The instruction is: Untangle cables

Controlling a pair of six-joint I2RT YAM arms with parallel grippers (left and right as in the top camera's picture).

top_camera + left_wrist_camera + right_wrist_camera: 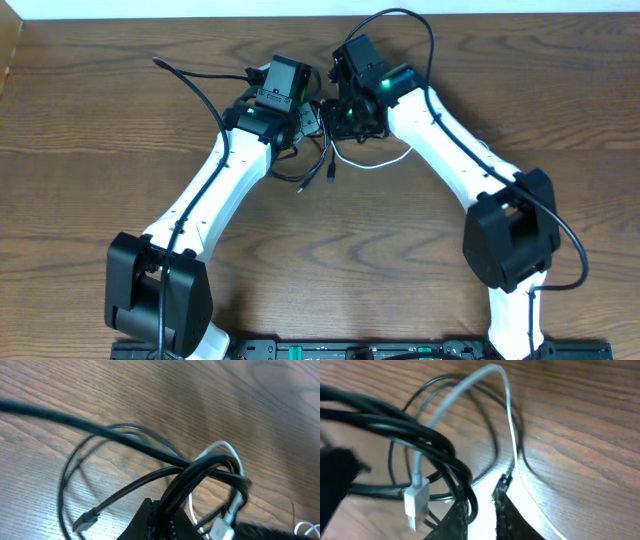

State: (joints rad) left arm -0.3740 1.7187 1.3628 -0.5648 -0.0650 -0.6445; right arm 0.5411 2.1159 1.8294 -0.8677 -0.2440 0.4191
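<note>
Black thin cord (150, 480) pinched in left tool (160, 517) | right tool (482, 515) narrow beside thin white cord (507, 420), grip unclear | mid-untangle; next I'd ease loops apart

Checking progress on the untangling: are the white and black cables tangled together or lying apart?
Tangled. In the left wrist view the white cable threads through bunched coils of the black cable.

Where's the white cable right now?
Overhead, the white cable curves on the table beside the right gripper, tangled with the black cable the left gripper grips.
</note>
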